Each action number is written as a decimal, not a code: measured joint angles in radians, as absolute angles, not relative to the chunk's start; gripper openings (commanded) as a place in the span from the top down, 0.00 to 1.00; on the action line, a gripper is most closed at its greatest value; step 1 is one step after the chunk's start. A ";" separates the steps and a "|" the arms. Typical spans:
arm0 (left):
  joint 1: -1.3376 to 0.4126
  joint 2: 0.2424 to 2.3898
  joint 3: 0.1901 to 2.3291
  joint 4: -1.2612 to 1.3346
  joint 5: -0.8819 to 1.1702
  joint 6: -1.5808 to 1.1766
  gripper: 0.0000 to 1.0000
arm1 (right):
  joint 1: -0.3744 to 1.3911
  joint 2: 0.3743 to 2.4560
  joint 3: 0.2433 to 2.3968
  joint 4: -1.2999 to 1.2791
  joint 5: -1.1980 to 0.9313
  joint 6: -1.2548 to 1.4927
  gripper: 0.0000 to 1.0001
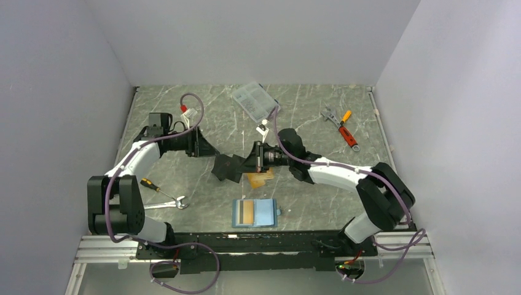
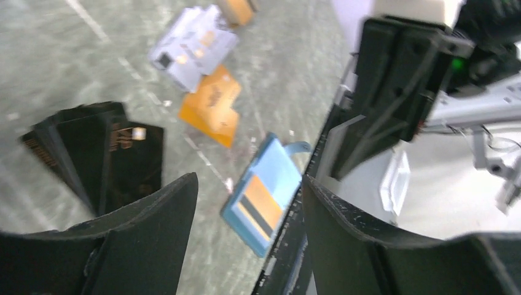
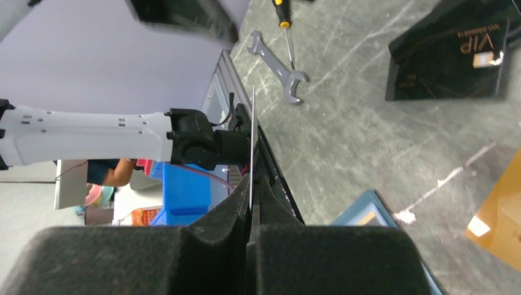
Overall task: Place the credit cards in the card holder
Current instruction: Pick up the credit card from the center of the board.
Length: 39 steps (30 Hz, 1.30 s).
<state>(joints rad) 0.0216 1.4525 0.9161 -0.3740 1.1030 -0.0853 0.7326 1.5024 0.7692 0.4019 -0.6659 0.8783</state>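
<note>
Standing on edge between the clenched fingers of the right gripper (image 3: pixel 252 184), the held card (image 3: pixel 252 135) is seen only as a thin pale line above the middle of the table (image 1: pixel 307 117). The left gripper (image 2: pixel 249 179) is spread wide, with nothing between its fingers. The card holder (image 1: pixel 265 212) is laid open at the near edge, centre, and one orange striped card is seen in its left half. More credit cards (image 2: pixel 212 107), orange and silver-grey, are scattered just beyond it, to the right of some black ones (image 3: pixel 445 58). Such cards are judged light, stiff and slippery. A pinch across one end, leaving the other end free for insertion, is thought best.
</note>
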 measured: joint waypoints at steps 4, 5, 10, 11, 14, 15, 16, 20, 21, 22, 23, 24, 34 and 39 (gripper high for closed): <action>0.005 1.437 0.902 -0.363 1.230 -0.087 0.32 | 0.742 1.578 0.856 0.418 -0.682 0.879 1.00; 0.005 1.437 0.900 -0.362 1.255 -0.087 0.33 | 0.744 1.592 0.875 0.422 -0.685 0.879 1.00; -0.005 1.437 0.896 -0.356 1.363 -0.089 0.34 | 0.752 1.645 0.945 0.447 -0.698 0.881 1.00; -0.012 1.437 0.896 -0.359 1.380 -0.086 0.34 | 0.754 1.659 0.963 0.448 -0.701 0.881 1.00; -0.026 1.437 0.896 -0.370 1.426 -0.070 0.36 | 0.756 1.694 1.002 0.451 -0.704 0.881 1.00; -0.028 1.437 0.896 -0.375 1.438 -0.065 0.37 | 0.756 1.705 1.010 0.455 -0.706 0.881 1.00; -0.028 1.437 0.896 -0.380 1.449 -0.063 0.38 | 0.756 1.716 1.016 0.456 -0.707 0.881 1.00; -0.025 1.437 0.896 -0.395 1.468 -0.038 0.40 | 0.756 1.748 1.030 0.458 -0.709 0.881 1.00; -0.025 1.437 0.896 -0.405 1.469 -0.025 0.42 | 0.756 1.749 1.031 0.458 -0.713 0.880 1.00; -0.025 1.437 0.896 -0.411 1.469 -0.016 0.43 | 0.756 1.749 1.031 0.458 -0.715 0.880 1.00; -0.025 1.437 0.897 -0.418 1.469 -0.007 0.45 | 0.756 1.749 1.031 0.459 -0.716 0.880 1.00; -0.023 1.437 0.897 -0.424 1.470 0.001 0.46 | 0.756 1.749 1.031 0.461 -0.717 0.880 1.00; -0.010 1.437 0.905 -0.481 1.470 0.066 0.52 | 0.768 1.756 1.026 0.492 -0.728 0.880 1.00; -0.003 1.438 0.918 -0.553 1.468 0.117 0.53 | 0.787 1.756 1.011 0.510 -0.712 0.879 1.00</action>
